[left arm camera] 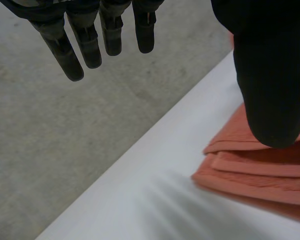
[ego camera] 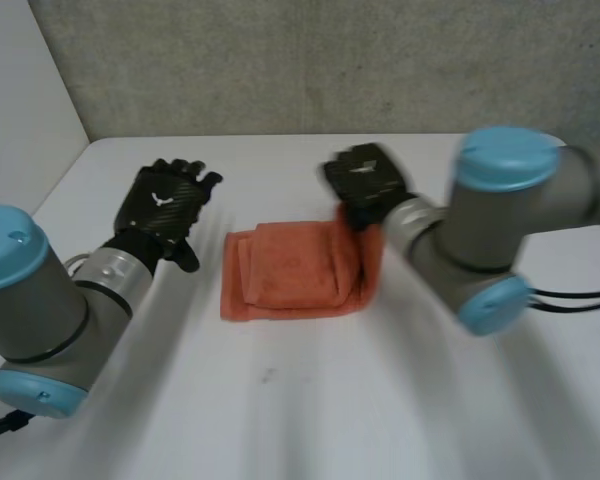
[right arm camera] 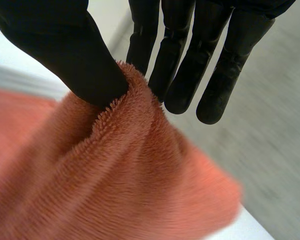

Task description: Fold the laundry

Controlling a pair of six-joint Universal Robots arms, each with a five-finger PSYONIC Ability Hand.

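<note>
An orange towel (ego camera: 290, 270) lies folded in layers in the middle of the white table (ego camera: 310, 400). My right hand (ego camera: 365, 180) is at the towel's far right corner and pinches that corner between thumb (right arm camera: 75, 60) and fingers (right arm camera: 175, 65), lifting the orange towel (right arm camera: 115, 185) off the pile. My left hand (ego camera: 165, 205) hovers left of the towel, apart from it, fingers (left arm camera: 85, 40) straight and holding nothing. Its thumb (left arm camera: 272, 75) hangs left of the stacked edge of the orange towel (left arm camera: 255, 170).
The white table's far edge (left arm camera: 155, 135) runs past my left fingertips, with the grey wall (left arm camera: 65, 130) beyond it. A grey wall (ego camera: 330, 60) stands behind the table. Bare tabletop lies in front of the towel.
</note>
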